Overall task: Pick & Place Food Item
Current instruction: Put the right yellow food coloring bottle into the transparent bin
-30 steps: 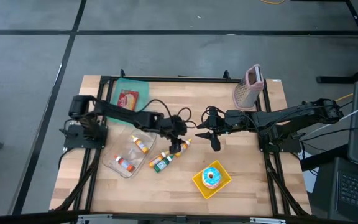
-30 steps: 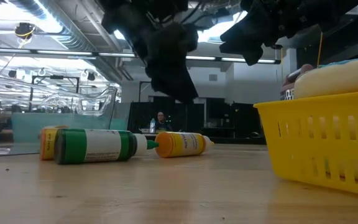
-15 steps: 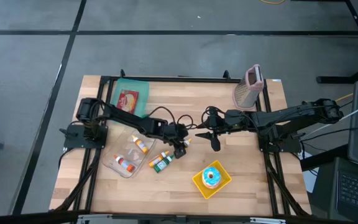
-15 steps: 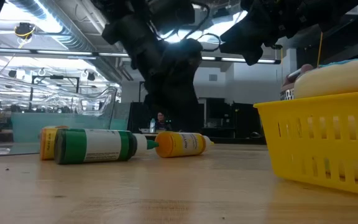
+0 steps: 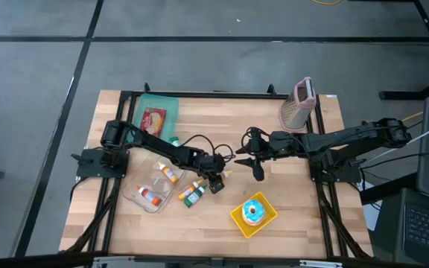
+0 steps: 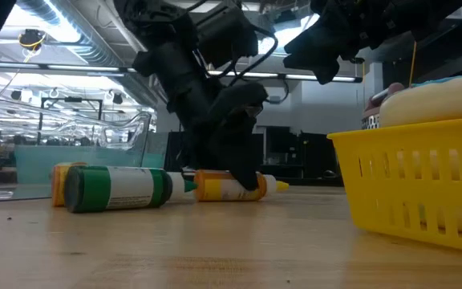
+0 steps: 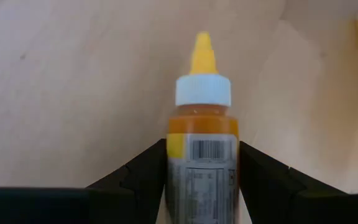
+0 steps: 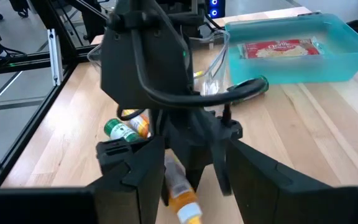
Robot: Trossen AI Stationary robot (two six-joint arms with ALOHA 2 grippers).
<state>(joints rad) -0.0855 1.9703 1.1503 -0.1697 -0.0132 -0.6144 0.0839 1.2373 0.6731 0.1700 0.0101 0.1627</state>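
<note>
A yellow squeeze bottle (image 7: 202, 143) with a white cap lies on its side on the wood table (image 5: 289, 193), near the middle (image 5: 226, 173). My left gripper (image 7: 202, 180) is down over it, open, one finger at each side of the bottle's body; the low view shows it slanting down onto the bottle (image 6: 223, 189). A green-capped bottle (image 6: 119, 189) lies just beside it. My right gripper (image 5: 250, 158) hangs open above the table's middle, holding nothing, and looks toward the left arm (image 8: 148, 74). My left gripper's fingers (image 7: 148, 171) stand along both long sides of the yellow bottle's body (image 7: 179, 155), coming from above at a slant. No gap shows between fingers and bottle; I cannot tell whether they touch. The bottle lies flat on the table.
A yellow basket (image 5: 237, 216) with a frosted doughnut stands at the near right. A clear container (image 5: 153, 186) with small bottles lies to the left. A teal bin (image 5: 155, 117) with a packet sits at the far left, a grater (image 5: 298, 104) at the far right.
My left gripper has come down and a little toward the near edge onto the yellow bottle, rolling its wrist as it went, its fingers staying equally wide. In the low view the bottle has turned slightly on the table.
</note>
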